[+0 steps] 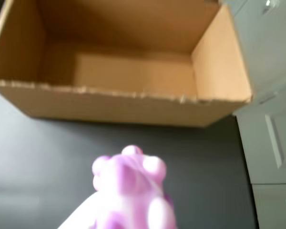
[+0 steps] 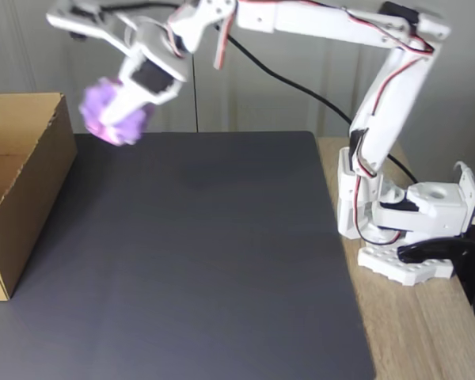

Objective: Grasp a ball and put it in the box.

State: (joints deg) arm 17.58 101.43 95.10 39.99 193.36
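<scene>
Wrist view: the ball [image 1: 130, 183] sits pinched in my fingers, above the dark mat [image 1: 47, 157], the open box [image 1: 119, 102] just ahead (nothing between). Fixed view: my gripper [image 2: 119, 119] holds it aloft, beside the box's [image 2: 28, 190] right wall.

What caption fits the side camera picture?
White robot arm's gripper carries a bumpy purple ball above the dark mat toward the cardboard box.
</scene>
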